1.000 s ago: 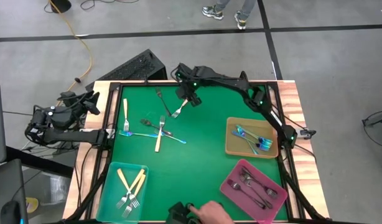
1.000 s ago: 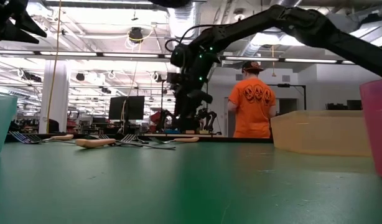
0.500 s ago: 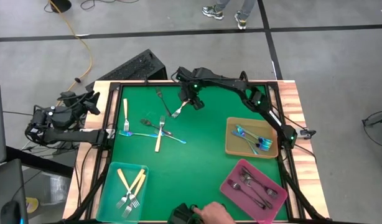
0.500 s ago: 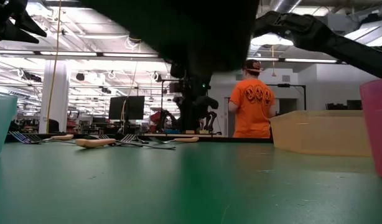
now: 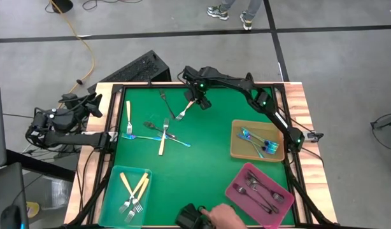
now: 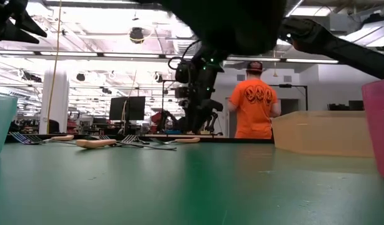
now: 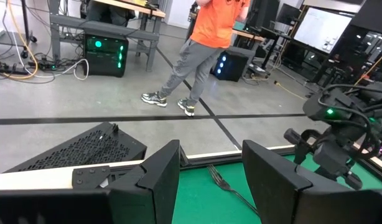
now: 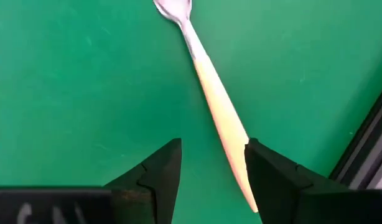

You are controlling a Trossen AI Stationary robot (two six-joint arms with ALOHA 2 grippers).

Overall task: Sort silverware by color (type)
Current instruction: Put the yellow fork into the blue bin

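Over the far edge of the mat, your right gripper [image 5: 199, 102] hangs just above a cream fork [image 8: 217, 102], fingers [image 8: 155, 171] spread, one on each side of the handle with green showing between; it holds nothing yet. Your left gripper [image 7: 206, 180] is parked off the table's left side, also spread and empty.

By my count you are past halfway. The teal tray [image 5: 110, 202] holds about four cream forks, the tan tray [image 5: 237, 150] a few blue ones, and the pink tray [image 5: 235, 190] several dark ones. Left on the mat [image 5: 208, 152]:
- the cream fork under the right gripper
- a dark fork [image 5: 164, 98] just to its left, near the far edge
- a cream fork [image 5: 127, 112] by the left rim
- a crossed cluster [image 5: 160, 132] mid-left: one cream, one blue, and at least one dark, overlapping, so the exact number is hard to tell

The target fork lies flat. From above, its long axis runs diagonally, handle toward the far right under the gripper, tines toward the near left. The fingers stand across that axis, which looks like a fair line-up for a pinch on the handle.

A person's hand [image 5: 222, 216] shows at the near edge, between the teal and pink trays.
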